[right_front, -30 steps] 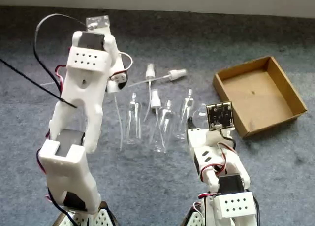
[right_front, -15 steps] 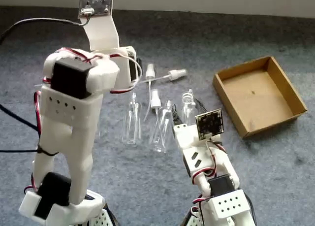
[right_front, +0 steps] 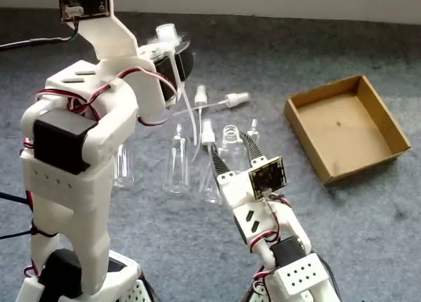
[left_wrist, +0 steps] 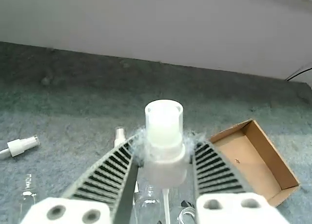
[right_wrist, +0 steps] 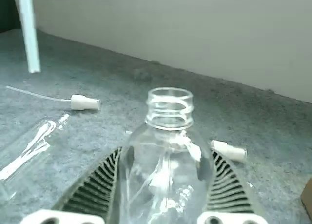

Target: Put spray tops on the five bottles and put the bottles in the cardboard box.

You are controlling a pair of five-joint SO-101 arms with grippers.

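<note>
My left gripper (right_front: 168, 42) is raised high at the back left, shut on a white spray top (right_front: 166, 33) whose thin dip tube (right_front: 191, 114) hangs down. The left wrist view has that spray top (left_wrist: 164, 136) pinched between both fingers. Lower and to the right, my right gripper (right_front: 230, 143) is shut on a clear bottle (right_front: 231, 139) held upright, neck bare. The bottle (right_wrist: 168, 151) sits between the ribbed fingers in the right wrist view. The cardboard box (right_front: 342, 127) lies open at the right.
Three clear bottles (right_front: 176, 160) (right_front: 210, 174) (right_front: 122, 167) rest on the grey carpet between the arms. Loose spray tops (right_front: 200, 95) (right_front: 237, 99) (right_front: 208, 132) lie behind them. The hanging dip tube (right_wrist: 27, 29) passes near the held bottle.
The left arm rose and swung its spray top higher. The right arm shifted left and lifted its bottle upright toward the middle.
</note>
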